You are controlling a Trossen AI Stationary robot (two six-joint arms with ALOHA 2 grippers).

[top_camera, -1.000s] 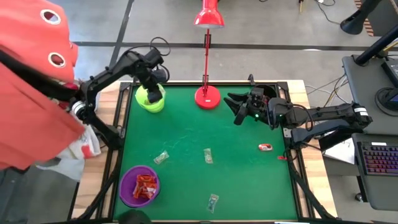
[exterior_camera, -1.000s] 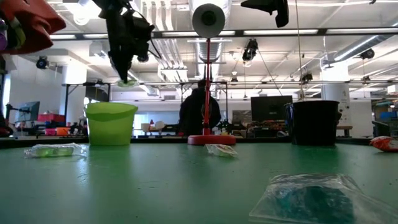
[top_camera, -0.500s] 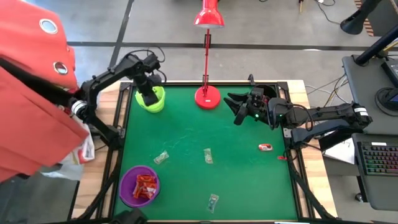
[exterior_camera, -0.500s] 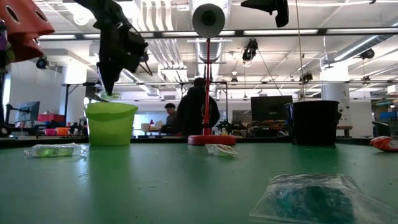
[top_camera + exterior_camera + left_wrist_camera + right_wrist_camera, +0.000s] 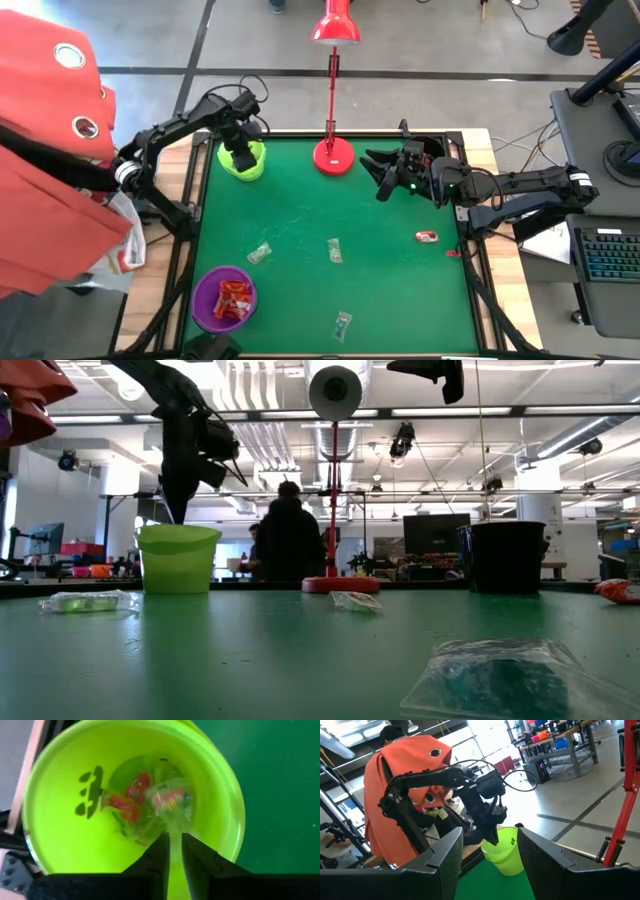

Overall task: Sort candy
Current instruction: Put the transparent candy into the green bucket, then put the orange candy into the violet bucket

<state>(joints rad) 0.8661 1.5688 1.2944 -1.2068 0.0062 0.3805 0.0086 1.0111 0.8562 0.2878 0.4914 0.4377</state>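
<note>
Candy [image 5: 333, 250] scattered across the green table [image 5: 300, 215]: clear-wrapped pieces mid-table and near the front edge, one red piece [image 5: 427, 237] by the right edge, more red ones piled in the purple cup [image 5: 224, 297]. Only from the left wrist view: wrapped sweets, red and clear greenish, lying at the bottom of the lime cup [image 5: 60, 835]. Left gripper [image 5: 173, 851] poised directly over that cup, fingers a narrow slit apart, a clear-wrapped sweet just being let go between them. Right gripper [image 5: 378, 172] hovering near the red lamp base [image 5: 333, 156], fingers partly open, empty. Black cup [image 5: 503, 557] plain only in the low view, right of the lamp. Person [image 5: 288, 540] standing in the room behind.
</note>
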